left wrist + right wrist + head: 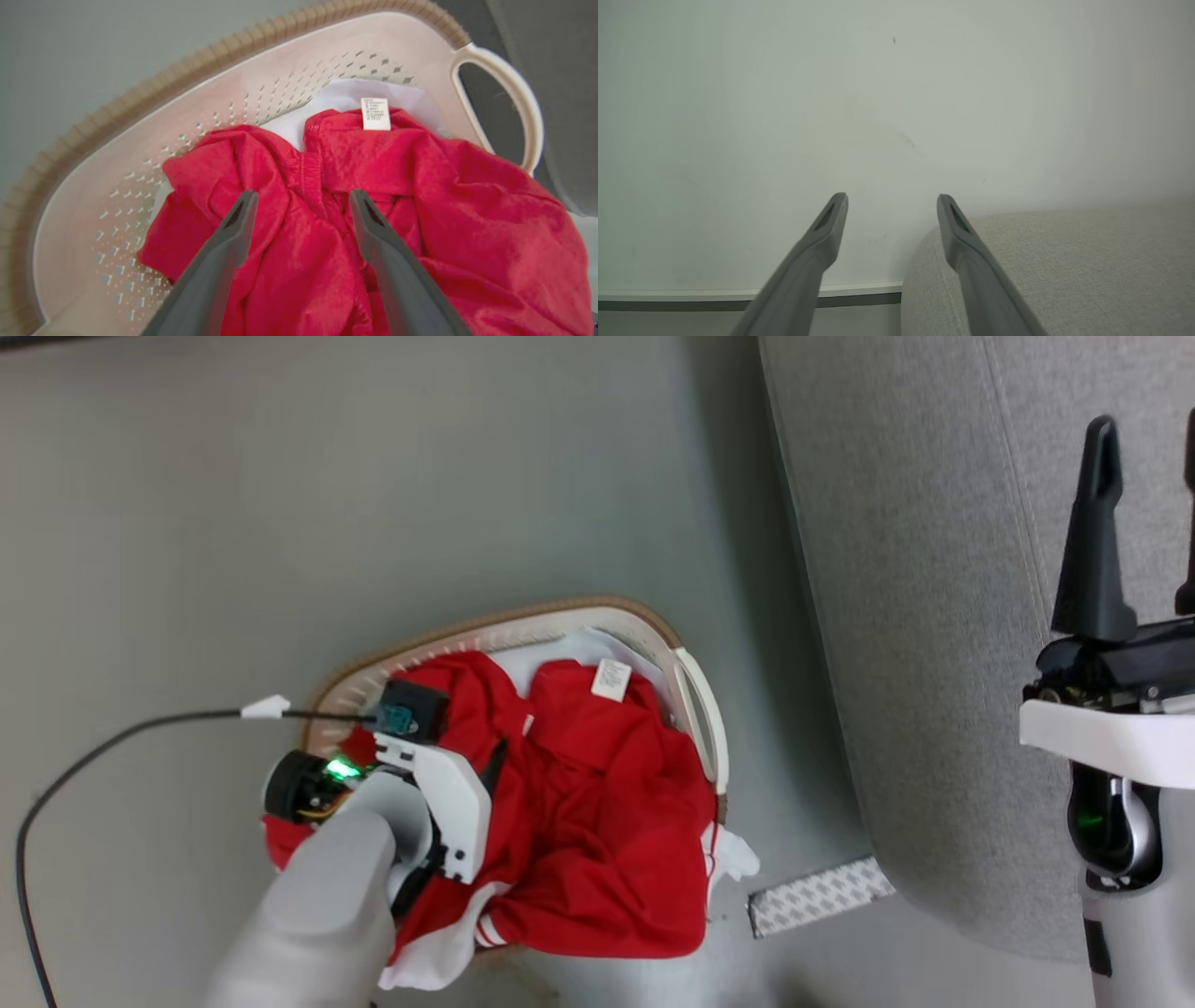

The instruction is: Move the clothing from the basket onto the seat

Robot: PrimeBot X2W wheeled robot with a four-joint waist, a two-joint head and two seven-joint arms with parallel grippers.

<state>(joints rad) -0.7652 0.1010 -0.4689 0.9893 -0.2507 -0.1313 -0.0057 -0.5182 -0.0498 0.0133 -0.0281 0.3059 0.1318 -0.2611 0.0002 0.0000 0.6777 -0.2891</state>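
No text is reading out legibly anywhere. A small white label [376, 113] is sitting on the red clothing [420, 196], near its upper edge by the far wall of the basket [289, 60]. It is carrying several short lines of dark print, all coming out too small and blurred to read. The head view is showing it as grey smudges.

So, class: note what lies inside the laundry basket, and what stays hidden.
Red clothing fills the basket, with a white label on top and white fabric beyond it. The basket's floor and anything underneath are covered.
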